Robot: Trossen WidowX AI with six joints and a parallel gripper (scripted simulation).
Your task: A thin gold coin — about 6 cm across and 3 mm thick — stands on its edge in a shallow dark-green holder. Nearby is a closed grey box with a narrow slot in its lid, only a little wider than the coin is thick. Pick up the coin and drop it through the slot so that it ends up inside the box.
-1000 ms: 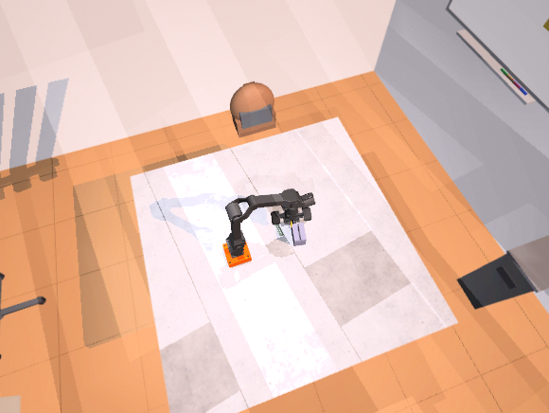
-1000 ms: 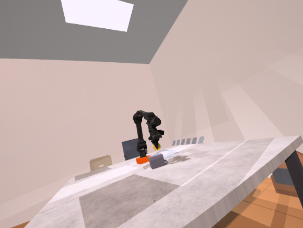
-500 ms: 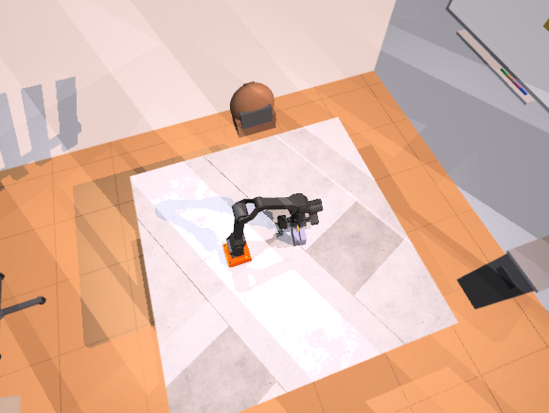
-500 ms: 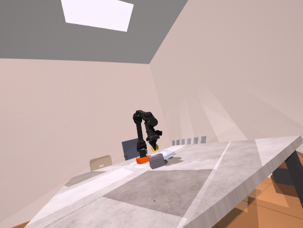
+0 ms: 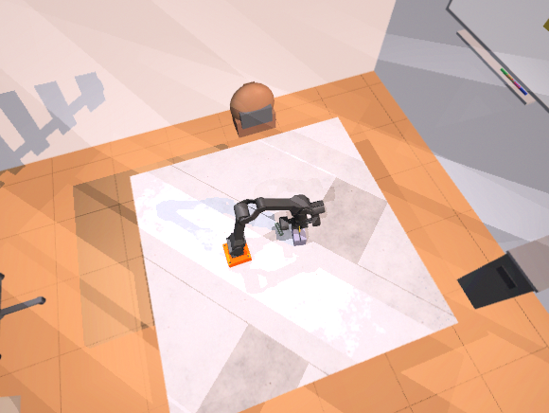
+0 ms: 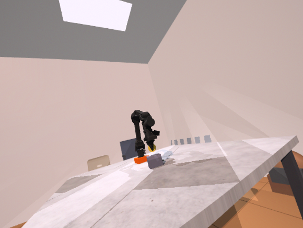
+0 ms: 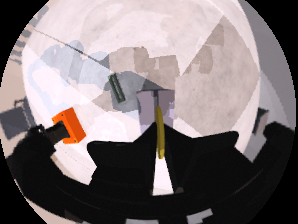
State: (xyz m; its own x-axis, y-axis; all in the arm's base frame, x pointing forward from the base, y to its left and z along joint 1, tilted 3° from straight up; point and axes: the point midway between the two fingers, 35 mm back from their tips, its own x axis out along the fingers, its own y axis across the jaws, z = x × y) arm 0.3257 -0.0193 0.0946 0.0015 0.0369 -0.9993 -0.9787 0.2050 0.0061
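My gripper (image 5: 299, 226) (image 6: 152, 149) (image 7: 157, 125) is shut on the gold coin (image 5: 299, 231) (image 6: 154, 148) (image 7: 160, 144). The coin is held on edge, edge-on to the wrist camera, over the closed grey box (image 5: 296, 240) (image 6: 155, 161) (image 7: 146, 108). The exterior view shows a small gap between coin and lid. In the wrist view the far part of the slot (image 7: 156, 94) shows as a dark line just beyond the coin, roughly in line with it; the fingers and coin hide the rest. The dark-green holder (image 5: 279, 229) (image 7: 117, 88) is empty, beside the box.
The orange arm base (image 5: 230, 261) (image 6: 139, 160) (image 7: 75, 125) stands on the pale table (image 5: 189, 303) (image 6: 125, 206), on the holder's side of the box. The holder is close to the box, with a small space between them. A brown chair (image 5: 252, 97) is beyond the table edge.
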